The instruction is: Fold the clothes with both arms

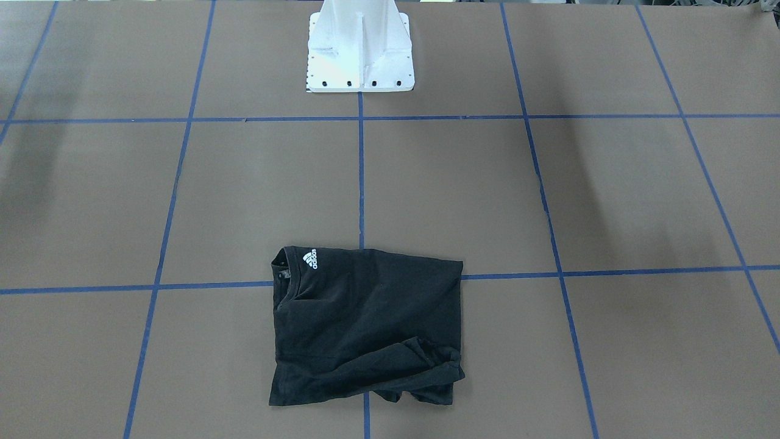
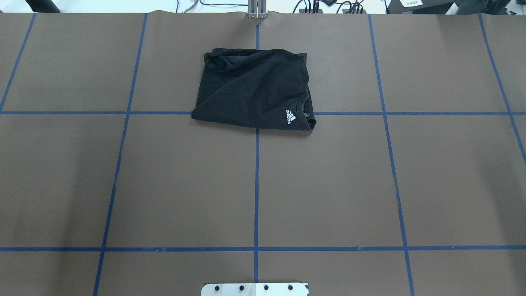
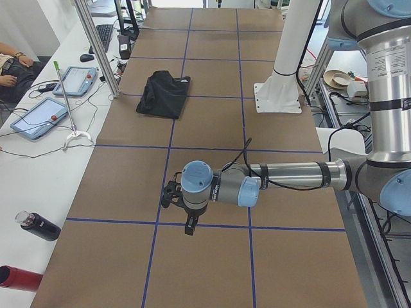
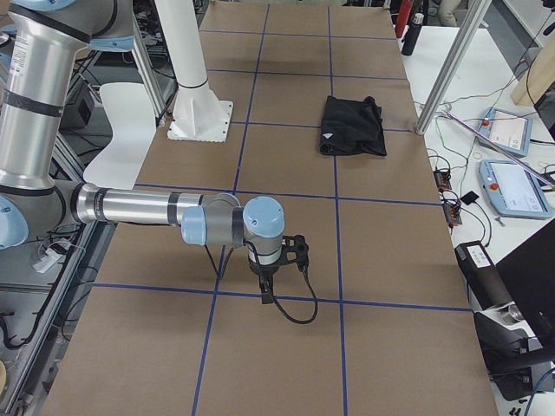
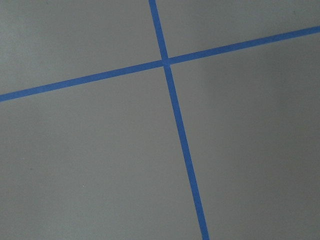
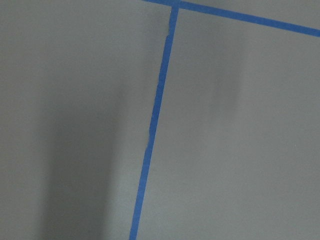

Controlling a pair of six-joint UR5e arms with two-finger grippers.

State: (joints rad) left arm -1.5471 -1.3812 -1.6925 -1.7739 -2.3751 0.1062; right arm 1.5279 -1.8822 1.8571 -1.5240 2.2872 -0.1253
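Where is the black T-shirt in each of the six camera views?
Exterior front-facing: black T-shirt at lower centre.
Overhead exterior: upper centre.
Exterior left: upper left of centre.
Exterior right: upper right of centre.
Left wrist-mounted: not in it.
Right wrist-mounted: not in it.
Shared landmark: the white pedestal base, seen in all four exterior views.

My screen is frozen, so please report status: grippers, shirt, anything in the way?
Left gripper, right gripper: over bare table, away from T-shirt, open or shut unclear. T-shirt folded, Adidas logo up, one corner bunched. Nothing seen on it.
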